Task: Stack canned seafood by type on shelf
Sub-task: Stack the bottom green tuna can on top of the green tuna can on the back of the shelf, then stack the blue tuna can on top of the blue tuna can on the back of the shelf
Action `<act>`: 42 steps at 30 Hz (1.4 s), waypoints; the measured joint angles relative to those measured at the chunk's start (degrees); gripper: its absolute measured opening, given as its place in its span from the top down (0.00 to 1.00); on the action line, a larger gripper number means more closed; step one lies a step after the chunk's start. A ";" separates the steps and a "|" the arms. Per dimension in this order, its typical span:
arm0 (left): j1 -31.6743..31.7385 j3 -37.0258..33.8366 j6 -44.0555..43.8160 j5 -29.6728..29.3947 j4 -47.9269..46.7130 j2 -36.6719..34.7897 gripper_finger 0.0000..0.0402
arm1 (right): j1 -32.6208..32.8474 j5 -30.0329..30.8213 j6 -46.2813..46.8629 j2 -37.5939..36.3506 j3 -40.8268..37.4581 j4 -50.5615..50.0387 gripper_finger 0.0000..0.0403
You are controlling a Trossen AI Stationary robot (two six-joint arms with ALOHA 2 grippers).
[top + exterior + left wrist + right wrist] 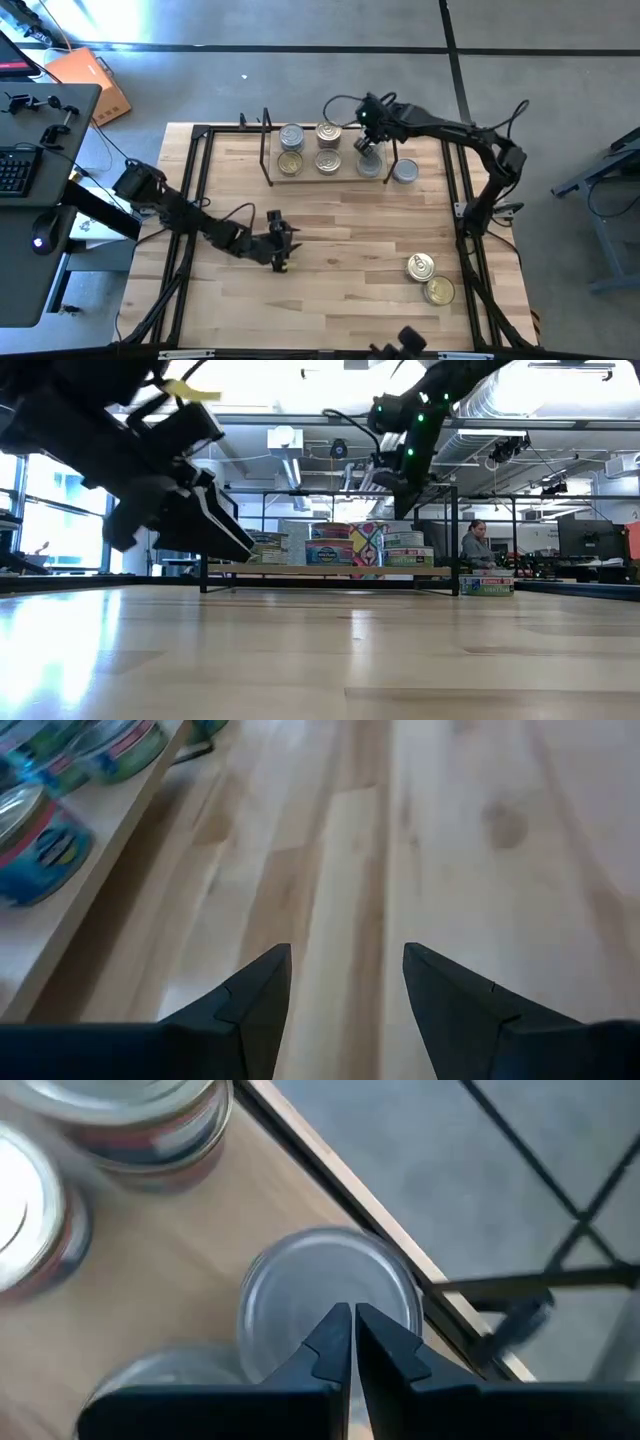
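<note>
The right gripper (352, 1342), fingers together and empty, hangs above a silver-topped tin (330, 1295) at the right end of the shelf (340, 176), which holds more tins. The left gripper (347, 982), fingers apart and empty, hovers over the table (340, 235) nearer the front; two gold tins (430, 279) lie near right.

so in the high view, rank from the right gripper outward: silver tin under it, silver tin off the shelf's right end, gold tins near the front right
1. silver tin, on the shelf directly below the right gripper
2. loose silver tin, just right of the shelf
3. gold tins, front right of the table
</note>
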 joint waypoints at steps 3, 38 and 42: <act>1.02 0.00 -0.01 0.00 -0.78 0.00 0.54 | -1.90 -1.39 -1.18 1.14 0.00 1.32 0.99; -2.68 -0.02 -5.68 -4.59 -3.40 -0.13 0.54 | 15.90 3.77 -5.79 -5.55 4.22 -3.47 1.00; -2.68 -0.02 -5.19 -4.61 -3.22 -0.13 0.54 | 27.05 3.90 1.61 -8.13 4.17 -12.76 1.00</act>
